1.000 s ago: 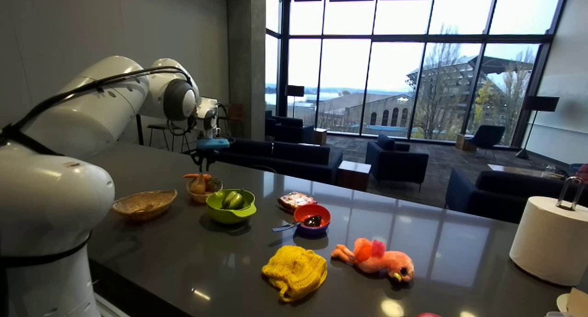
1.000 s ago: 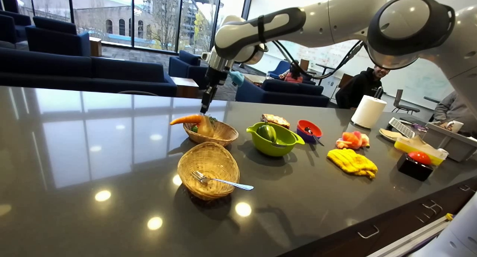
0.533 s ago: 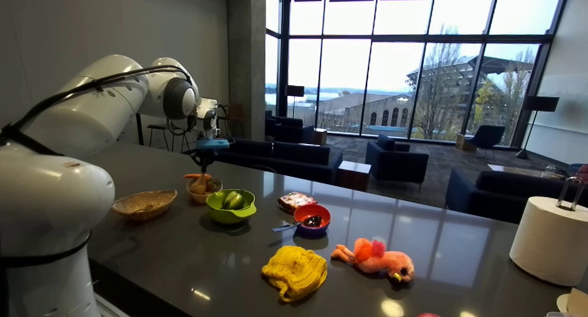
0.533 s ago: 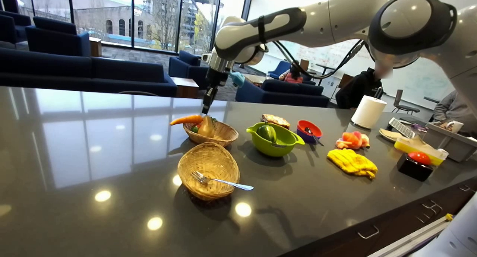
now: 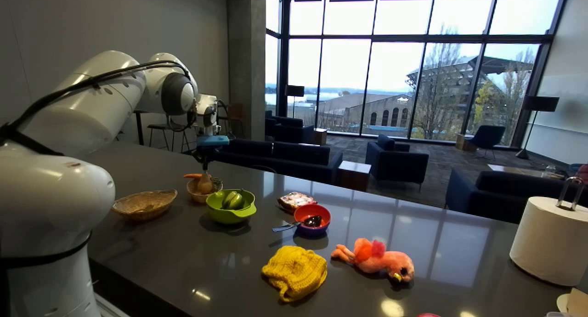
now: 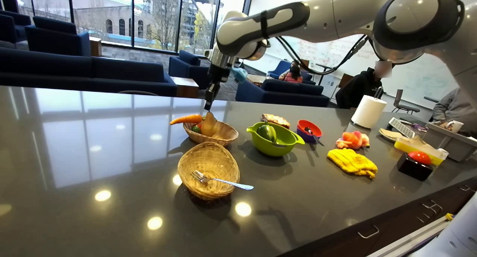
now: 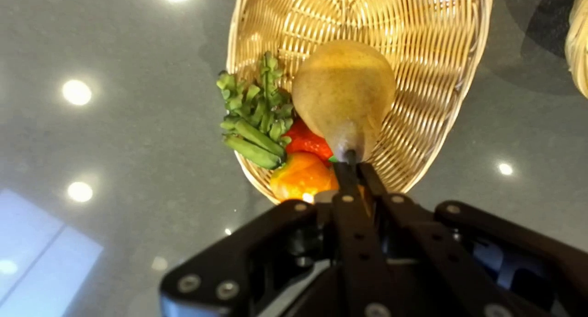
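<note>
Pear pinched by its stem alone

The pear (image 7: 344, 92) stood upright within the rim of its basket (image 7: 436, 36); whether its base touched the wicker or hung just clear could not be told. The tool (image 7: 351, 164) was clenched on the thin stem (image 7: 350, 155) with only its fingertips. That was the weak point: so slight a hold could slip or let the broad body swing, dropping it back into the basket or onto the bench (image 6: 123, 216).

Along one side of the basket, greens (image 7: 257, 137) lay close against the pear and could be dragged with it. A carrot (image 6: 187, 119) jutted past the basket's rim; a nudge might tip it out. Just beside the basket, a second basket (image 6: 223, 158) held a fork (image 6: 227, 182), handle over the edge, which a falling pear could flip. A green bowl (image 6: 275, 149) near the basket risked a knock from any wide swing.
</note>
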Robot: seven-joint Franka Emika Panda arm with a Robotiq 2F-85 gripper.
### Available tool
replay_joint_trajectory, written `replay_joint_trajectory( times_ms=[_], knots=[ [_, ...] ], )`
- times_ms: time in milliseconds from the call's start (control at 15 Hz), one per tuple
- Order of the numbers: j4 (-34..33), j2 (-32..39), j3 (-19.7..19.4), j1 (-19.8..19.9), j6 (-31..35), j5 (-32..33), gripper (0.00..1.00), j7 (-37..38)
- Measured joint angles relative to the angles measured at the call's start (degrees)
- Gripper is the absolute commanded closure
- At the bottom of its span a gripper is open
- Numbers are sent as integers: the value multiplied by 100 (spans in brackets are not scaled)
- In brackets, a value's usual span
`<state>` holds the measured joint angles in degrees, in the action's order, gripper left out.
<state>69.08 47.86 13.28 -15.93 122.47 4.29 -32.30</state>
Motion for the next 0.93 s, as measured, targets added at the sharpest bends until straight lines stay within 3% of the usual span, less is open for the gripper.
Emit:
replay_joint_trajectory(
  times_ms=[933],
  knots=[
    [1107, -1213, -448, 111, 221, 335, 98, 967]
  ],
)
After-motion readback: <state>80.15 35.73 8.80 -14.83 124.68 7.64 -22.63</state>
